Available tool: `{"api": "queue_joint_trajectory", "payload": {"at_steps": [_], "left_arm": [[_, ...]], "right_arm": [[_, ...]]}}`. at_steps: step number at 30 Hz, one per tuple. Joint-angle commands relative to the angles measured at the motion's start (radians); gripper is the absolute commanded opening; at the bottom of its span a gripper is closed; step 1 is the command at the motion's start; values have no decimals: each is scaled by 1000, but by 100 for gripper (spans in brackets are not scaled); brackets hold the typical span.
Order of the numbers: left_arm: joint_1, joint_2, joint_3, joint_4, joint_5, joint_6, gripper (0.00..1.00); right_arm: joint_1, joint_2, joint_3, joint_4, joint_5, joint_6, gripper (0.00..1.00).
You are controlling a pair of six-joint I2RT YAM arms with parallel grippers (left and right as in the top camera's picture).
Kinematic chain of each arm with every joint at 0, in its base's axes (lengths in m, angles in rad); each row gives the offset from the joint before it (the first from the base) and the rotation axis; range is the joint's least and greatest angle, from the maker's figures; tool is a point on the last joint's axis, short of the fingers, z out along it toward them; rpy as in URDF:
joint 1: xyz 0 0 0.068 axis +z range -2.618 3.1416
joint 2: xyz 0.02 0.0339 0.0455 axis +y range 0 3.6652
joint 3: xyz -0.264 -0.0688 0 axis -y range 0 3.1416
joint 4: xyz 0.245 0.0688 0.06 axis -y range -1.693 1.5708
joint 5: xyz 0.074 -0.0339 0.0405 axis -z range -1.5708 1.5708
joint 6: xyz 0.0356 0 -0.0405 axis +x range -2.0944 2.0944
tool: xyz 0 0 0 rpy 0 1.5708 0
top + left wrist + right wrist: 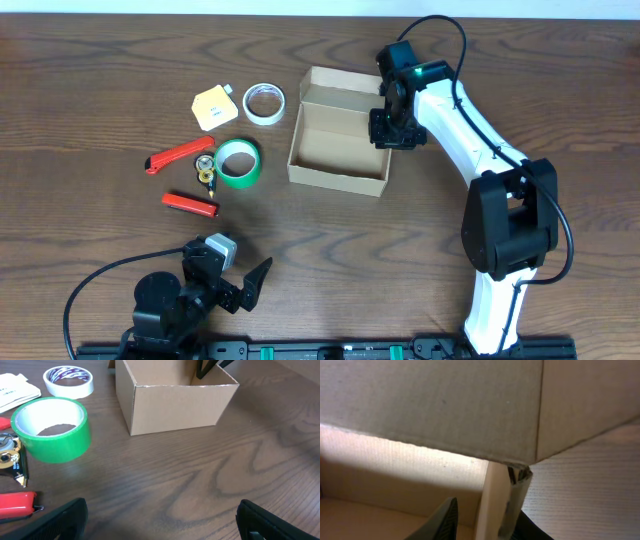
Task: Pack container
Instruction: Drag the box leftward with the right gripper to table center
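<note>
Right claw [387, 130] straddles the 3 o'clock wall of the box [335, 179], can't tell if it's clamped yet. Squeeze square-on, don't crumple it. Left claw [248, 286] is released.

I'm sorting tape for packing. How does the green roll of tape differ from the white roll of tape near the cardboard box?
The green tape roll stands clearly taller than the white tape roll, which is low and flat. The green roll's core is plain inside; the white roll's core carries dark print. Both lie flat, hole up, on the wooden table.
</note>
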Motion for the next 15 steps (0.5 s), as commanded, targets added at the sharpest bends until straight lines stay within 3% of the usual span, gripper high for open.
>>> {"api": "queue_joint_trajectory", "payload": {"at_steps": [1, 15], "left_arm": [[6, -6, -17, 0, -3, -3, 96], [6, -6, -17, 0, -3, -3, 95]], "right_arm": [[7, 7, -1, 8, 14, -48, 27], [8, 7, -1, 6, 143, -177, 15]]}}
